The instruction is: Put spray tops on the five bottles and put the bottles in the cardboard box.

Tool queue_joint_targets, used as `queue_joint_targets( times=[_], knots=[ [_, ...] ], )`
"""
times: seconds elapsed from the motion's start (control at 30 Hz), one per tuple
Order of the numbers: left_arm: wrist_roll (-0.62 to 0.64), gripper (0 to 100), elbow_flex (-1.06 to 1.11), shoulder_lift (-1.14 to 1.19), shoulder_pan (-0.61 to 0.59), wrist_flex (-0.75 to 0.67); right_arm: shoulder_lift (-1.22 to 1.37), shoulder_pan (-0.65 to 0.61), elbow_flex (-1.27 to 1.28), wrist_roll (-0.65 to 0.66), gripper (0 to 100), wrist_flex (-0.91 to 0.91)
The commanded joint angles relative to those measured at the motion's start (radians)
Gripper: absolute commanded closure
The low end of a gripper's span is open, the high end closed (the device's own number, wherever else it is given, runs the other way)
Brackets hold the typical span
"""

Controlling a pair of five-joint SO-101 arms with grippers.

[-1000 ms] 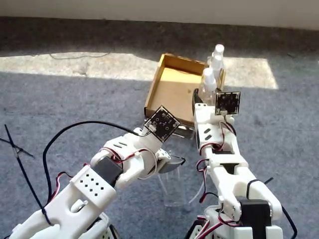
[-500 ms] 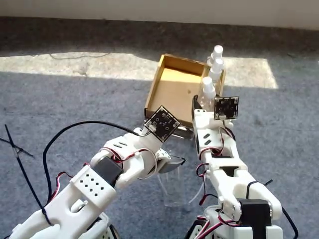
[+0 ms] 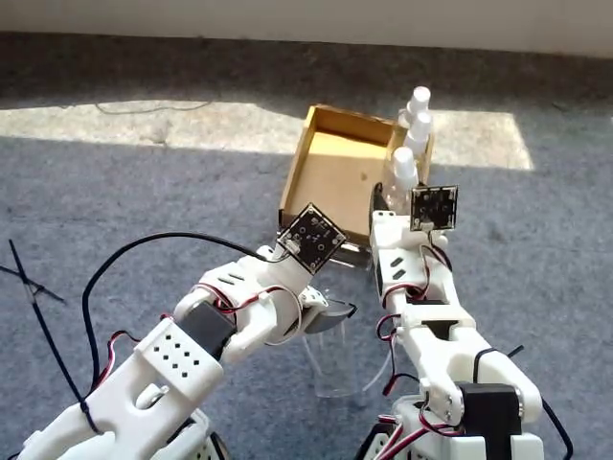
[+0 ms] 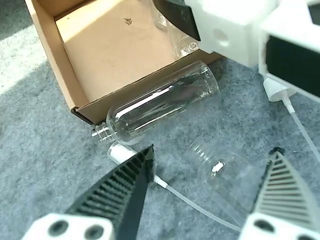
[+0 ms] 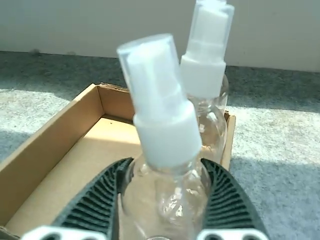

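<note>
The cardboard box (image 3: 326,168) lies open on the grey carpet. Two capped bottles (image 3: 416,120) stand at its far right side. My right gripper (image 3: 388,199) is part open around a third bottle with a spray top (image 3: 403,168), slightly tilted over the box's right side; its jaws (image 5: 165,170) are around the clear body under the white top (image 5: 160,115). My left gripper (image 4: 212,152) hangs open above an uncapped bottle (image 4: 217,170) lying on its side. An uncapped bottle (image 4: 160,107) lies against the box's near wall (image 4: 52,55). A loose spray top (image 4: 120,152) lies beside it, another (image 4: 275,91) under the right arm.
A black cable (image 3: 96,278) loops over the carpet by the left arm, with thin black strips (image 3: 29,283) farther left. A sunlit band (image 3: 144,125) runs behind the box, below a pale wall. The two arms stand close together at the near edge.
My right gripper drew back and down a little with its capped bottle. The left arm kept still.
</note>
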Motion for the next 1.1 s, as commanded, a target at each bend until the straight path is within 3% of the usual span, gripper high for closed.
queue_joint_targets(
  times=[0.0, 0.2, 0.4, 0.67, 0.9, 1.07],
  knots=[
    [-0.002, 68, -0.01, -0.013, 0.008, -0.018, -0.016, 0.007, -0.002, 0.008, 89.2, -0.015],
    [-0.002, 68, -0.01, -0.013, 0.008, -0.018, -0.016, 0.007, -0.002, 0.008, 89.1, -0.015],
    [-0.002, 68, -0.01, -0.013, 0.008, -0.018, -0.016, 0.007, -0.002, 0.006, 78.7, -0.012],
    [-0.002, 68, -0.01, -0.013, 0.008, -0.018, -0.016, 0.007, -0.002, 0.005, 77.9, -0.013],
    [-0.002, 68, -0.012, -0.013, 0.008, -0.018, -0.016, 0.007, -0.002, 0.008, 69.0, -0.01],
    [-0.003, 68, -0.012, -0.013, 0.008, -0.02, -0.018, 0.01, -0.002, 0.008, 68.4, -0.008]
  ],
)
